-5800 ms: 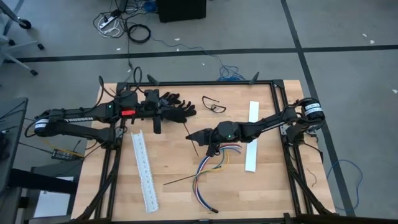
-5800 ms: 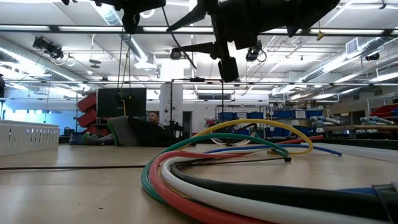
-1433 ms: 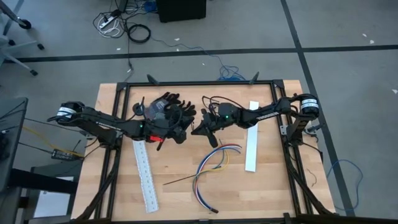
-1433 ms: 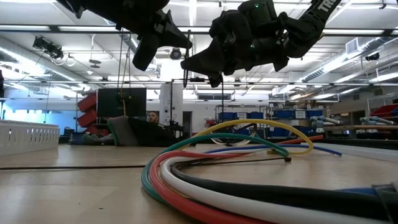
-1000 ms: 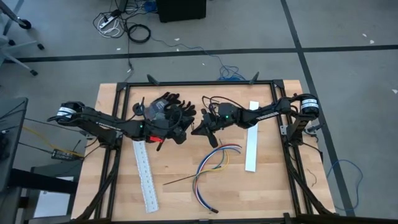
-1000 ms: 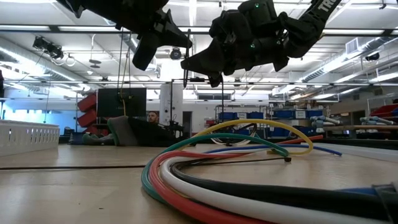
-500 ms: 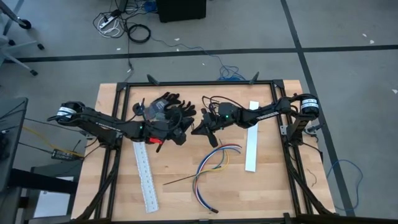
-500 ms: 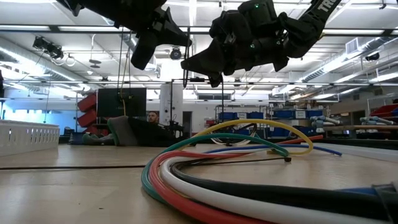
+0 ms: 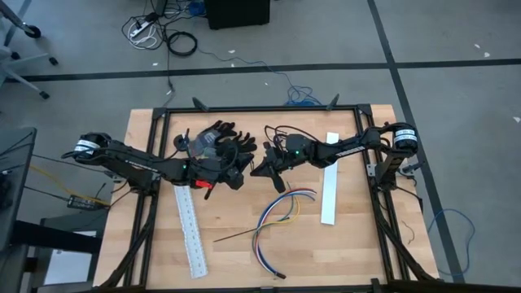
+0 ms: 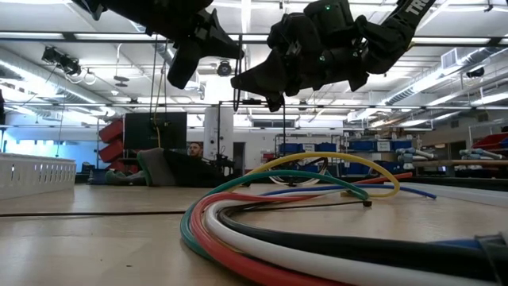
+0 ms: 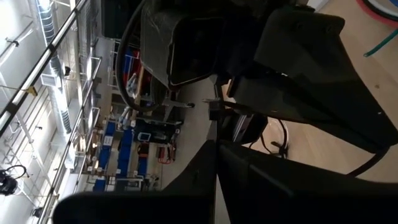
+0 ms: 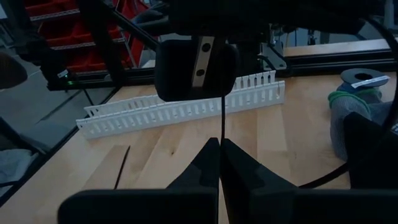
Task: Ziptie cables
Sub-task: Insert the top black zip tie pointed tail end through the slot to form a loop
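Wooden surface (image 9: 350, 244), your cables (image 9: 277, 213) lying loose.
Your right pincer (image 9: 262, 168) is clamped on a thin black tie (image 12: 222, 121); left pincer (image 9: 234, 181): cannot tell.

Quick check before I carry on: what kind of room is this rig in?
Probably a workshop or robotics lab: the low view shows an open hall with strip lights, stacked red bins and blue bins on shelving, and a seated person. The wooden table stands on a bare concrete floor.
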